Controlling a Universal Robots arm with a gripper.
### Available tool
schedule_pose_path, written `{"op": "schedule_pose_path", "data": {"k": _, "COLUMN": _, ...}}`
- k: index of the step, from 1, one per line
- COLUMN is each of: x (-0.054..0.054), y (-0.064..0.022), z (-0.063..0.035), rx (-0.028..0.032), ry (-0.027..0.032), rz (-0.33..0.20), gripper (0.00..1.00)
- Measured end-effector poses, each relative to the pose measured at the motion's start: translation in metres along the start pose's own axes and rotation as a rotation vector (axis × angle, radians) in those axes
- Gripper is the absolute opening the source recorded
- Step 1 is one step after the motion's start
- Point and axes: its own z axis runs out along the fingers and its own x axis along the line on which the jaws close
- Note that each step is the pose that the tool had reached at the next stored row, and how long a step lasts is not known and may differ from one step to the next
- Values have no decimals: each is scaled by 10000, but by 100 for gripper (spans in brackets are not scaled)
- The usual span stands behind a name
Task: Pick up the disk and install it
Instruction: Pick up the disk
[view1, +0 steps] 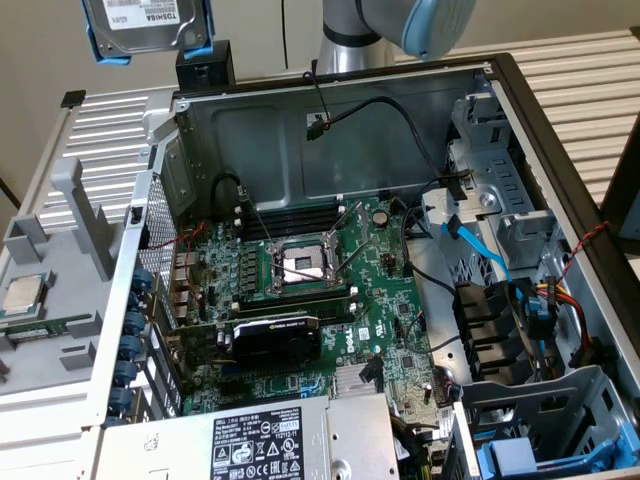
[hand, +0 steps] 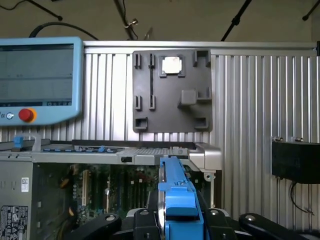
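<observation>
The disk (view1: 145, 25) hangs high over the exterior view's far left. It is a silver-grey drive with a white label, clipped in a blue carrier frame, and its upper part is cut off by the picture's edge. In the wrist view the disk (hand: 179, 197) shows edge-on, its blue carrier running between the black fingers (hand: 145, 220). My gripper (hand: 180, 222) is shut on it. Below it lies the edge of the open computer case (hand: 150, 155).
The open case (view1: 330, 130) holds the motherboard (view1: 310, 290), loose cables and a labelled power supply (view1: 270, 440). A drive bay with a blue carrier (view1: 520, 455) sits at the near right. A grey tray (view1: 50, 300) holds a CPU chip (view1: 25, 292). A black box (view1: 205, 68) stands behind the case.
</observation>
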Motion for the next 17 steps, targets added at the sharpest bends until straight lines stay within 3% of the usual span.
{"op": "schedule_pose_path", "data": {"k": 10, "x": 146, "y": -435, "z": -17, "rx": -17, "ry": 1, "rz": -1, "gripper": 37}}
{"op": "schedule_pose_path", "data": {"k": 17, "x": 338, "y": -629, "z": -32, "rx": -51, "ry": 2, "rz": -3, "gripper": 37}}
